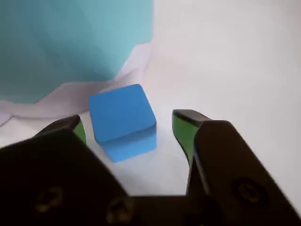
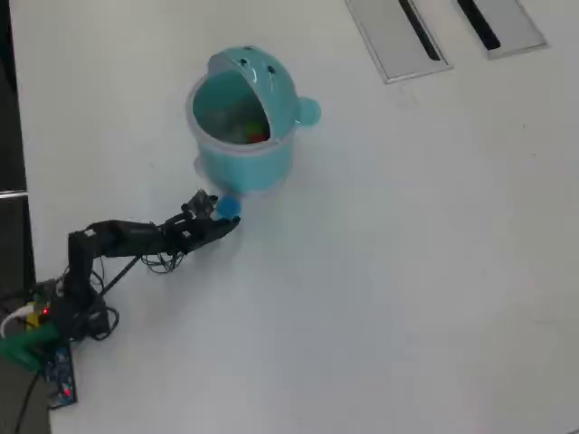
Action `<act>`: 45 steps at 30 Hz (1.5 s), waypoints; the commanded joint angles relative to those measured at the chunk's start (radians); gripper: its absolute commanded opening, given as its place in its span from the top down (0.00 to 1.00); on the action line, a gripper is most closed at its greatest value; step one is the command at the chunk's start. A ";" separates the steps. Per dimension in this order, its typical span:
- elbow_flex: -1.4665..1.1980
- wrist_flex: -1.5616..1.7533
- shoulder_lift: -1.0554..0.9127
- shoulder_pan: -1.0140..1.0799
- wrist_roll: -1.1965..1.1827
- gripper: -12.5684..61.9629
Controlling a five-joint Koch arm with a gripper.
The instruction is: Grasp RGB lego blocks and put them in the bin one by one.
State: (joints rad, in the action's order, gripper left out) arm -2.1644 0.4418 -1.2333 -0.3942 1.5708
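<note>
- Black plastic gripper (image 1: 129,129) with green-padded tips fills the bottom of the wrist view; its jaws stand apart, one on each side of a small blue cube-like plastic block (image 1: 123,120), with a gap showing between each pad and the block.
- That blue block sits flat on the white table (image 1: 235,61), between the fingertips and just short of the bin.
- Beyond it rises the round teal-blue plastic bin (image 1: 66,42), its wall close behind the block.
- From overhead, the black arm (image 2: 136,237) reaches from its base at the left edge toward the bin (image 2: 271,90); the gripper (image 2: 220,217) and the blue block (image 2: 228,208) lie right at the bin's foot.
- Inside the tub, red and yellow-green bits (image 2: 249,134) show at the bottom.
- Farther off, two grey slotted panels (image 2: 398,36) lie at the table's top edge.
</note>
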 commanded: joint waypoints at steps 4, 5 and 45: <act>0.104 0.106 0.054 0.003 0.043 0.38; 0.112 0.118 0.071 0.003 0.043 0.38; -0.060 0.150 -0.362 0.025 -0.238 0.57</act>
State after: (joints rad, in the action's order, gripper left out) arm -2.2580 0.5844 -1.5248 -0.3743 1.3407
